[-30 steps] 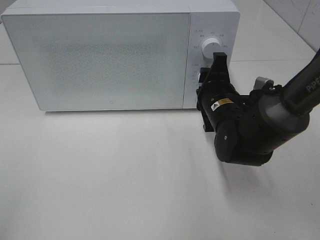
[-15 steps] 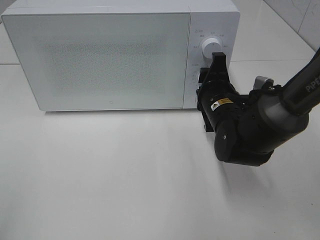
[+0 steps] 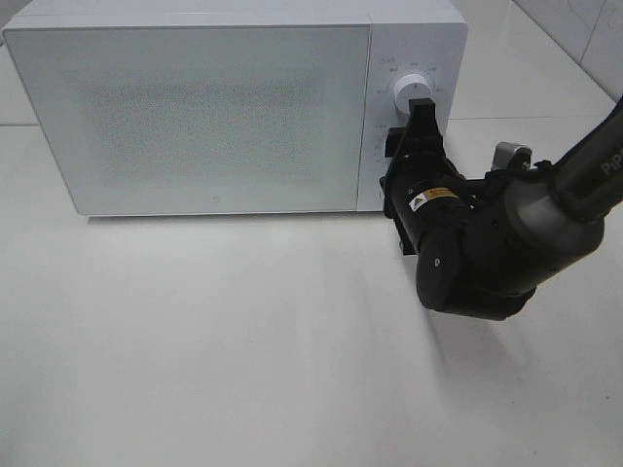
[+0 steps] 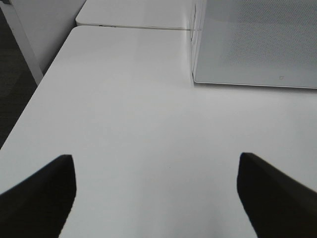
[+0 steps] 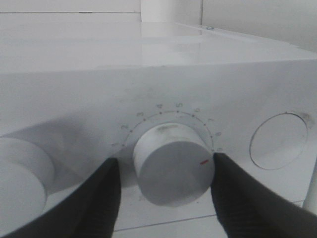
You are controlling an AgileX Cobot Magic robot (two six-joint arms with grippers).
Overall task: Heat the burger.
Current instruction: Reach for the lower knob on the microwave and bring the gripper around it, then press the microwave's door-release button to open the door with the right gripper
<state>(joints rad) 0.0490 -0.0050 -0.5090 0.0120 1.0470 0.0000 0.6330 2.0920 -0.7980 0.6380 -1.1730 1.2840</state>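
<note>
**White surface (image 3: 243,341), shut microwave (image 3: 195,107): fingers astride the lower dial**

On the right gripper (image 5: 166,166), the fingers (image 5: 99,203) stand spread to either side of the lower dial (image 5: 171,166). One is against its rim and the other just beside it with a sliver of shadow between, so they do not look clamped. The dial's axis points straight out of the control panel at the gripper. With a finger on each opposite flank, the coming move looks like a release and then a pull back along that axis. A red mark on the dial's edge sits next to the touching finger, at one end of the numbered scale.

Beyond the fingers, the upper knob (image 3: 413,89) sits just above on the same panel, untouched. The panel is the right end of the microwave, which stands along the far edge of the surface, nearer the far left corner on that side.

The burger shows in no view. With the door closed and its dotted pane opaque, it is most likely inside already.

The left gripper (image 4: 156,193) hangs over the left edge of the surface, fingers wide apart with nothing between them, well apart from the panel. The right arm is plainly the one placed for this step.
</note>
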